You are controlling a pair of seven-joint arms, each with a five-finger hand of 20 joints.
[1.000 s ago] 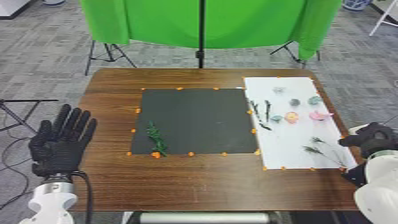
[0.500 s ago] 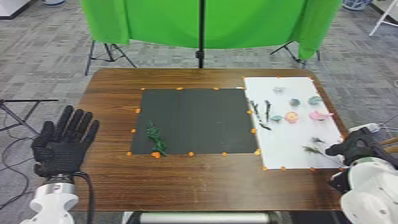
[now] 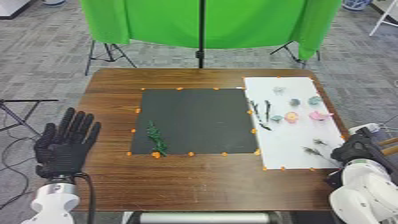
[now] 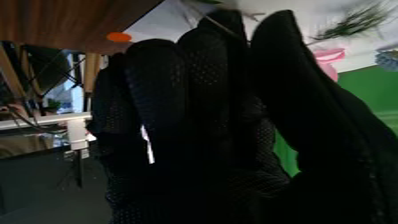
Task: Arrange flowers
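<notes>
Brown wooden surface (image 3: 204, 185), grey carpet (image 3: 44, 55) around, green cloth (image 3: 213, 27) behind. Dark sheet (image 3: 195, 117): leafy sprig (image 3: 155, 137). White sheet (image 3: 266, 87): flower heads (image 3: 291, 117), dark stems (image 3: 267, 110), wispy sprigs (image 3: 313, 151). Left robot hand (image 3: 62, 154): fingers straight, spread. Right robot hand (image 3: 360, 151), white sheet's near right corner: fingers curled, close together.

The robot's right hand (image 3: 357, 150) has moved down, by the white sheet's (image 3: 282, 142) near right corner, its forearm following. The open left hand (image 3: 64, 152) has stayed practically in place.
</notes>
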